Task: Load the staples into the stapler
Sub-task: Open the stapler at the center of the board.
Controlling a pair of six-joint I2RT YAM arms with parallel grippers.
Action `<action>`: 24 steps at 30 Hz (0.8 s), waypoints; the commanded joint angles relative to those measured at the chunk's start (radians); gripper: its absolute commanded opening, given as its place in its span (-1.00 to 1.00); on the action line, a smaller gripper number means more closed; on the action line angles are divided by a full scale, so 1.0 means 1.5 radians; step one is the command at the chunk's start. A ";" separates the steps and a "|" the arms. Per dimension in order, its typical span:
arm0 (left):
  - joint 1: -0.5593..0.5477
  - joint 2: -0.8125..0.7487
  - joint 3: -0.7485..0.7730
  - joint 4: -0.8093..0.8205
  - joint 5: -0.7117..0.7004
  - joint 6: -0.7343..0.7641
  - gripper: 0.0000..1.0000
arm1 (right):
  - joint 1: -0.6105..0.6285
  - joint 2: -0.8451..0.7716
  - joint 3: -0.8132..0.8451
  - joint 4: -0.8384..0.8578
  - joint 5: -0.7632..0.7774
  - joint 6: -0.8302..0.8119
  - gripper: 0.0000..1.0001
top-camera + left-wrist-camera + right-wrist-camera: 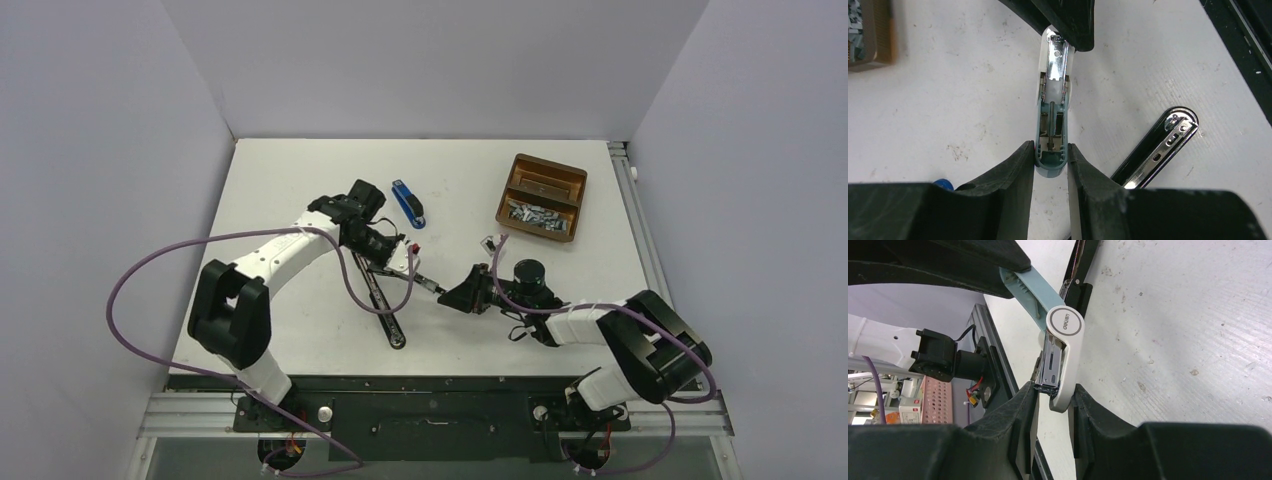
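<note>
Stapler (1050,120) open, ends clamped by left gripper (1050,152), right gripper (1054,395)

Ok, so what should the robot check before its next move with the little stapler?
1. Left jaws gripping the little stapler at its teal end: ok.
2. Right jaws gripping its white end: ok.
3. Stapler swung open, with its metal channel showing: ok.
4. Staple strip already in the channel: cannot tell.
5. Strip in hand, ready to load: not ok. The staples lie in the brown tray.
6. A free set of jaws to fetch one: not ok, as both hold the stapler.
</note>
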 commanded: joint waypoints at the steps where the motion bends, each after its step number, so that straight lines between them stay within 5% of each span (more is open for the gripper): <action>1: 0.020 0.024 0.005 0.032 -0.039 0.028 -1.00 | 0.000 0.028 -0.010 0.050 -0.029 0.005 -0.83; 12: 0.016 0.082 0.042 0.008 -0.077 0.040 -0.99 | 0.005 0.111 0.008 0.071 0.008 0.013 -0.83; 21: 0.015 0.068 0.043 -0.002 -0.086 0.012 -0.09 | 0.034 0.178 0.058 0.040 0.084 0.009 -0.83; 24: 0.015 0.061 0.046 -0.006 -0.080 -0.003 0.07 | 0.052 0.182 0.081 -0.011 0.118 -0.005 -0.83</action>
